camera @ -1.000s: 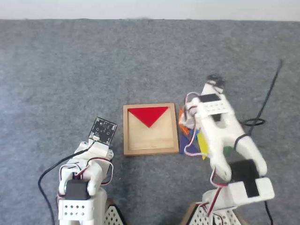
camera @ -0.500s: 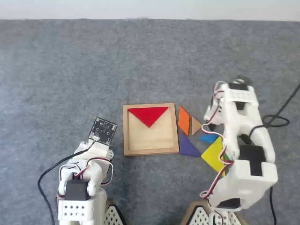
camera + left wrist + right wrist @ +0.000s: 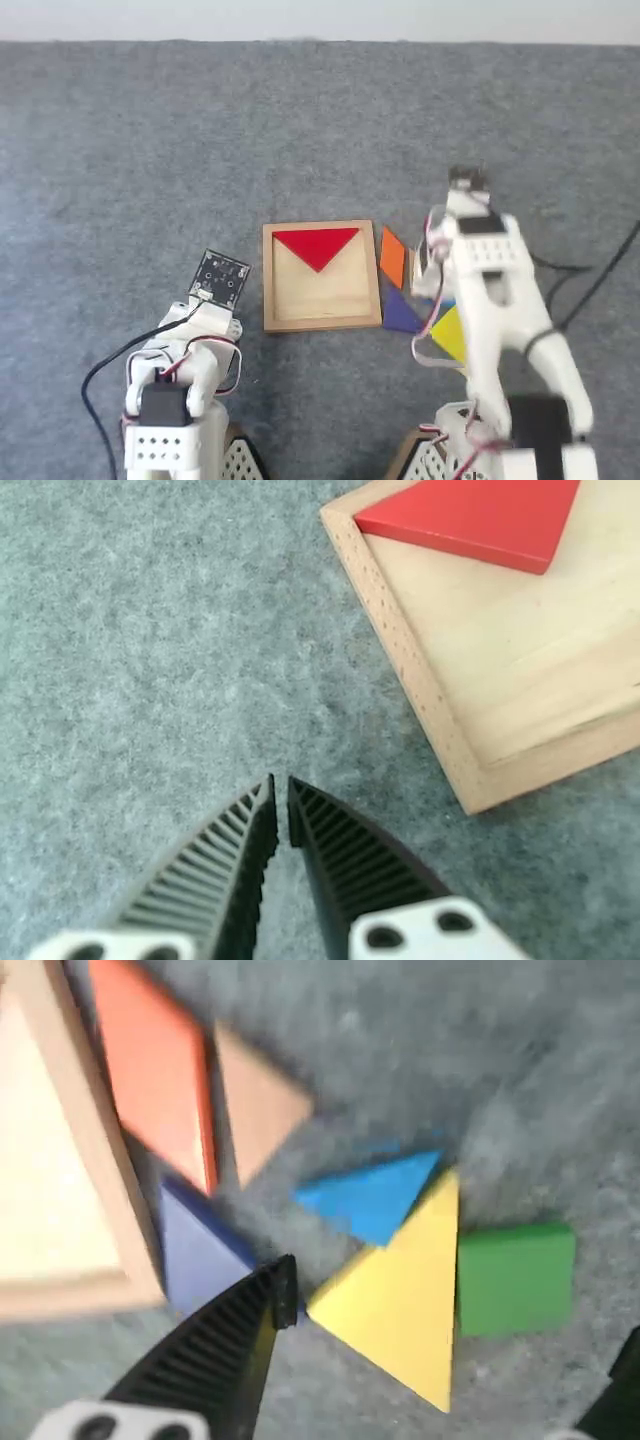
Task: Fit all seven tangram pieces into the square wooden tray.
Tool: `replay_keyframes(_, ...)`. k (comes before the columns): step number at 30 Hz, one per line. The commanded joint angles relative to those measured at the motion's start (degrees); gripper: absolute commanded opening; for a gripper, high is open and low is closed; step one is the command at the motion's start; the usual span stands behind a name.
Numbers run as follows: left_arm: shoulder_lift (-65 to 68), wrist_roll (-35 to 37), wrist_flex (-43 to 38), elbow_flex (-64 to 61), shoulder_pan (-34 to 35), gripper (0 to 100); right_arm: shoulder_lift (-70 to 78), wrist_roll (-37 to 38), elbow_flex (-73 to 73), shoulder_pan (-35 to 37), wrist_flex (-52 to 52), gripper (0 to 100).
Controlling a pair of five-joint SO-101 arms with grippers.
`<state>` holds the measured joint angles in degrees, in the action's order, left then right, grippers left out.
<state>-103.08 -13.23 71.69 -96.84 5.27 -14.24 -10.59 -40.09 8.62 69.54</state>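
The square wooden tray (image 3: 322, 318) lies mid-table with a red triangle (image 3: 316, 245) in its far part. Just right of it lie the orange parallelogram (image 3: 392, 257), purple triangle (image 3: 400, 312) and yellow triangle (image 3: 450, 333). The right arm (image 3: 482, 262) hangs over this cluster. Its wrist view has the orange piece (image 3: 155, 1070), a tan triangle (image 3: 255, 1100), blue triangle (image 3: 370, 1195), yellow triangle (image 3: 400, 1305), green square (image 3: 515, 1275) and purple triangle (image 3: 200, 1245), with my right gripper (image 3: 455, 1320) open above them. My left gripper (image 3: 280, 785) is shut and empty over carpet, near the tray's corner (image 3: 400, 650).
Grey carpet covers the whole table, with wide bare stretches beyond and left of the tray. The left arm (image 3: 190, 350) sits near the front edge, left of the tray. A black cable (image 3: 590, 270) trails on the right.
The right arm swung right off the pieces, then came back left and now hangs over the loose cluster again. The left arm has stayed still.
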Motion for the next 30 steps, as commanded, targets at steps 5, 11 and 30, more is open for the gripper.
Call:
replay_keyframes(5, -1.32, -0.44, 0.26, 0.48, 0.26, 2, -0.92, 15.21, -6.33, -0.75, 3.56, 47.1)
replay_keyframes(11, -1.32, -0.44, 0.26, 0.48, 0.26, 2, 8.13, 15.56, -2.37, -1.36, 3.3, 47.1)
replay_keyframes(30, -1.32, -0.44, 0.26, 0.48, 0.26, 2, 18.33, -3.96, 4.75, 0.84, -5.67, 47.1)
